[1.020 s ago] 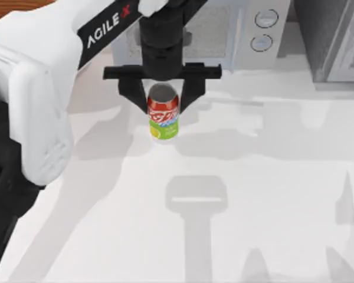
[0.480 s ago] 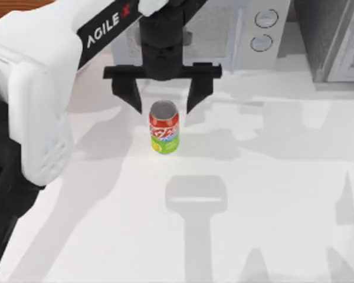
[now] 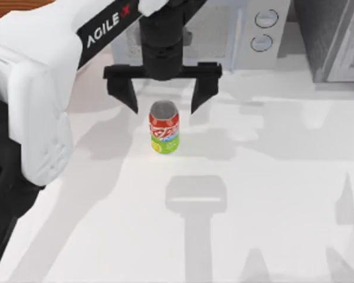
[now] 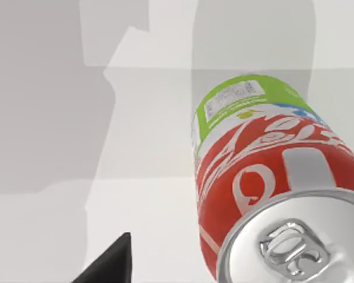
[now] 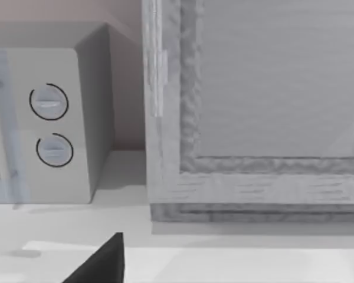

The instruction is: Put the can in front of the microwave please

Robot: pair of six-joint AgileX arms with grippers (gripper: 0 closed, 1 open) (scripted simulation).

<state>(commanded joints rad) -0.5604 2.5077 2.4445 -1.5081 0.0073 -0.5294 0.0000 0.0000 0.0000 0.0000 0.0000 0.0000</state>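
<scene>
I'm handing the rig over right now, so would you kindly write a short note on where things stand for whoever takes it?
Left gripper: open, fingers spread either side of the can's top, not touching it.
Right arm: parked at the table's right; its wrist view faces the microwave's knobs and the darker grey appliance.
Can: upright on the table, just in front of the microwave, free of the fingers.
Done: can placed and let go.
Left: lift the left arm clear without knocking the can; I'd guess nothing more.

bright even light, soft grey shadows across table (image 3: 271, 194)
</scene>
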